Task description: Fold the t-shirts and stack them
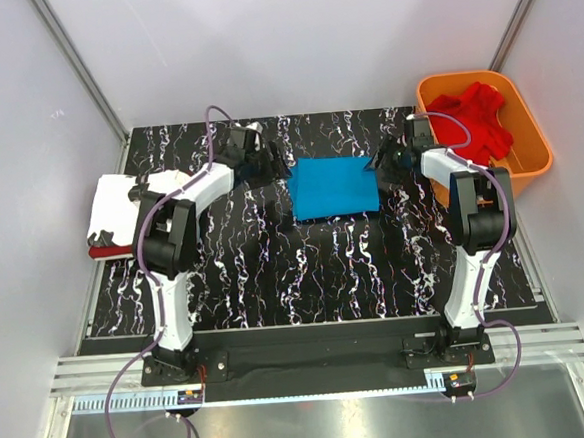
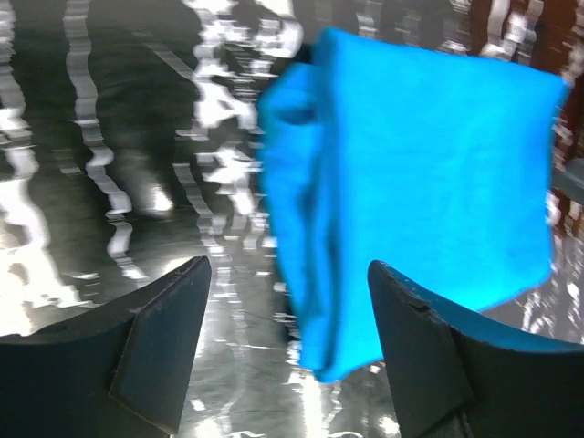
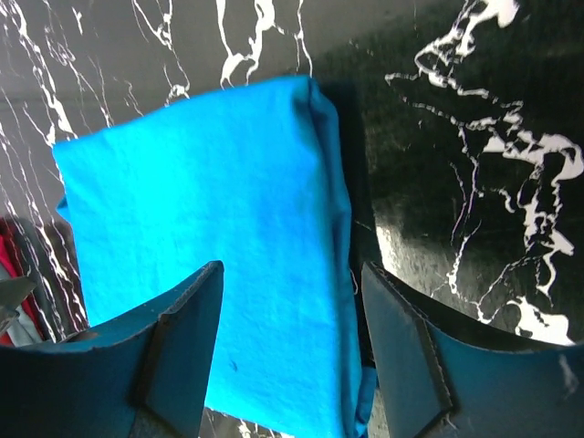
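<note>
— What's finished on the left?
— A white t-shirt lies folded on a dark red t-shirt at the table's left edge.
— And mid-table?
— The blue t-shirt lies folded flat but not yet stacked. The left gripper and right gripper flank it, both spread wide and empty.
— What's left?
— The bright red t-shirt, crumpled in the orange basket.

Top camera looks down from behind, arm bases at 6 o'clock. Wrist cameras sit close, at 9 and 3 o'clock of the blue t-shirt, which all views share.
</note>
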